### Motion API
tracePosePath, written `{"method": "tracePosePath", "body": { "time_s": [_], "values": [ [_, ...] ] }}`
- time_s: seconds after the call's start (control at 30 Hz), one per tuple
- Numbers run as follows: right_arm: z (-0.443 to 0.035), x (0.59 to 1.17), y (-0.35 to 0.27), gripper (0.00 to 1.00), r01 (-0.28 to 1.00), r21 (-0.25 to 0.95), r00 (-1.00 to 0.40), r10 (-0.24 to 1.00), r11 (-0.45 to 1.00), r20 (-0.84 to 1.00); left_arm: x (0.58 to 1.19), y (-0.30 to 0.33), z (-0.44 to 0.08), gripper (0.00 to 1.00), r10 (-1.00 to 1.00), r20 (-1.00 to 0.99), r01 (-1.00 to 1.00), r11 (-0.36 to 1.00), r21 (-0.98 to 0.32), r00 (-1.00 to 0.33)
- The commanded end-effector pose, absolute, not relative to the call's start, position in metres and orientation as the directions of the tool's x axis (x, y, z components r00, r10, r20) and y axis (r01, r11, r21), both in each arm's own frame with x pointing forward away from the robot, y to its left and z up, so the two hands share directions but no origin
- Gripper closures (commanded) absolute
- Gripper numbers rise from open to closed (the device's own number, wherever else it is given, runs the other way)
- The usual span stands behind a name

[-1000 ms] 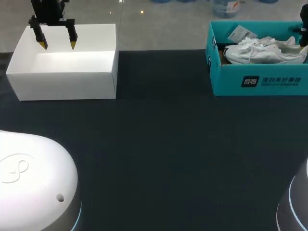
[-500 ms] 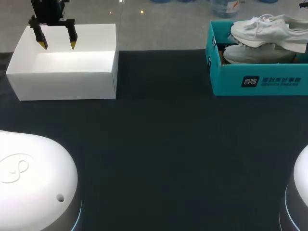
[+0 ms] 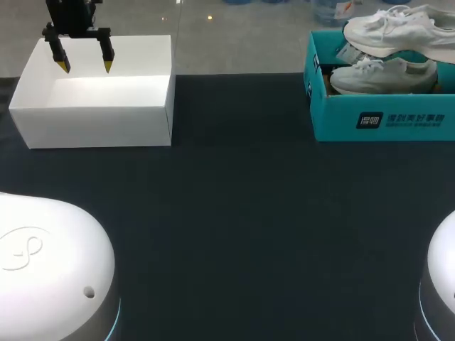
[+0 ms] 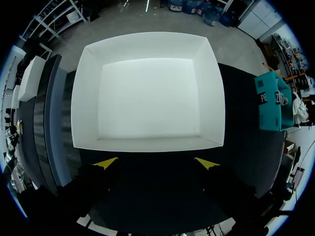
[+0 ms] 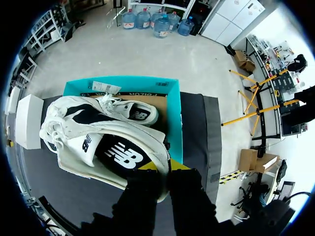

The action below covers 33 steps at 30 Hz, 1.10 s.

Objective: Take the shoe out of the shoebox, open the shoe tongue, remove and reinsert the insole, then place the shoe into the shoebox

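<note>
A white shoe (image 3: 398, 30) hangs above the teal shoebox (image 3: 380, 114) at the table's far right, its toe pointing left. In the right wrist view my right gripper (image 5: 163, 167) is shut on the heel of that white shoe (image 5: 103, 140), with the shoebox (image 5: 174, 123) beneath. A second white shoe (image 3: 380, 77) (image 5: 130, 112) lies inside the box. My left gripper (image 3: 82, 66) (image 4: 155, 163) hangs open over the white box (image 3: 96, 106) (image 4: 147, 98) at the far left, holding nothing.
The dark tabletop (image 3: 242, 213) stretches between the two boxes. A paper tag (image 5: 106, 87) lies at the far end of the shoebox. My arms' white bases (image 3: 50, 270) fill the near corners.
The right gripper has lifted one white shoe up out of the shoebox over the last second. The left arm has not moved.
</note>
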State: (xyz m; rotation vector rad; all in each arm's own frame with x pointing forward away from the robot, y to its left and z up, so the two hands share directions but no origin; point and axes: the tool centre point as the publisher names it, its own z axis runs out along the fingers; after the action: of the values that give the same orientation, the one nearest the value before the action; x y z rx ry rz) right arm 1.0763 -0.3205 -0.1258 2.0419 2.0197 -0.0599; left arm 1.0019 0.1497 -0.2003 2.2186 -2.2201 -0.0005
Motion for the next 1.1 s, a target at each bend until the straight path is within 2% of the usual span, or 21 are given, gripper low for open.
{"method": "tracePosePath", "body": {
  "time_s": [0.03, 0.9, 1.1],
  "values": [
    [-0.123, 1.077, -0.32, 1.0, 0.988, 0.157, 0.029, 0.976, 0.006, -0.216, 1.001, 0.15, -0.2, 0.0, -1.0, 0.001, -1.0, 0.0, 0.002, 0.0],
    [-0.123, 1.077, -0.32, 1.0, 0.988, 0.157, 0.029, 0.976, 0.006, -0.216, 1.001, 0.15, -0.2, 0.0, -1.0, 0.001, -1.0, 0.0, 0.002, 0.0],
    [-0.122, 1.043, -0.273, 1.0, 0.986, 0.167, 0.049, 0.979, -0.016, -0.198, 1.001, 0.15, -0.2, 0.0, -1.0, 0.001, -1.0, 0.0, 0.002, 0.0]
  ]
}}
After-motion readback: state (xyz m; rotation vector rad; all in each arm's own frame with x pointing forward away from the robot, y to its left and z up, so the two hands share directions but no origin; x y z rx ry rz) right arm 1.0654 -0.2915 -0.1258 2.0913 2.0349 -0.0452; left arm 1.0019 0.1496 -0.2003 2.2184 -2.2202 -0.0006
